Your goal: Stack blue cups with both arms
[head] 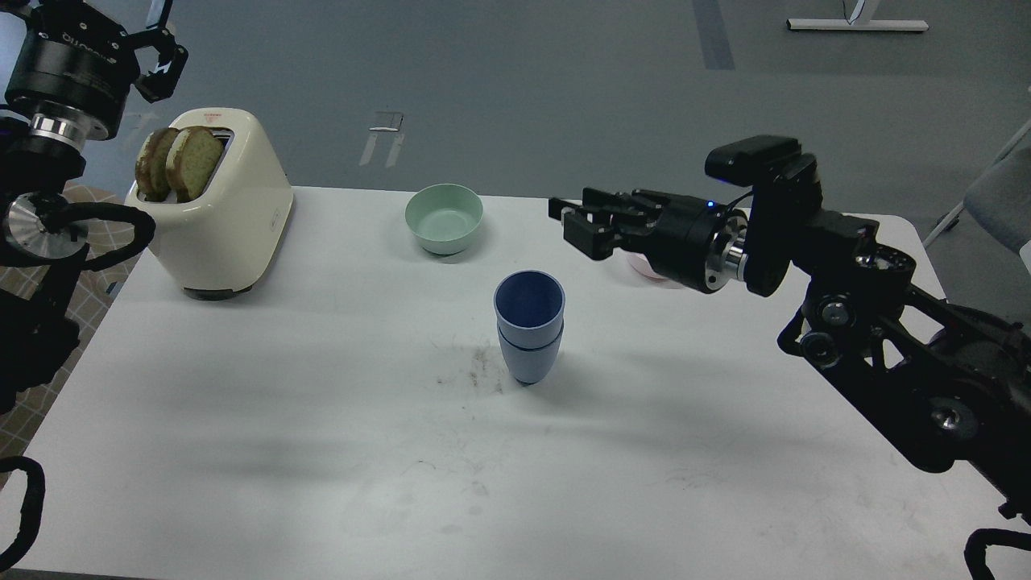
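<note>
Your two blue cups [529, 326] already sit nested, one inside the other, upright near the middle of the desk [322, 451]. The stack stands free, with neither arm touching it, so by the look of it the stacking itself is done.

The main risk now is knocking that stack over. It rests on a narrow rounded base, so I judge it would tip easily. Your right pincer [576, 221] hangs above the desk, up and to the right of the cups, fingers pointing left and apart, holding nothing. If you sweep that arm low or leftward on the way out, a finger or the wrist could clip the upper rim. Lift clear first, then pull back to the right.

Just behind the right wrist a pink bowl [644, 270] is mostly hidden, with only a sliver showing. A careless drop of the arm could press on it or push it along the desk.

Your left pincer [157, 60] is high in the top-left corner, above the toaster [229, 217], well away from the cups. It is too dark and cropped to say whether its fingers are apart or together. The toaster holds two slices of toast [177, 161] standing proud of the slots, so bringing the left arm straight down could catch them.

The green bowl [444, 217] sits behind the cups, apart from them and out of both arms' way. Some dark scuffs [475, 366] mark the desk just left of the stack; they block nothing.
</note>
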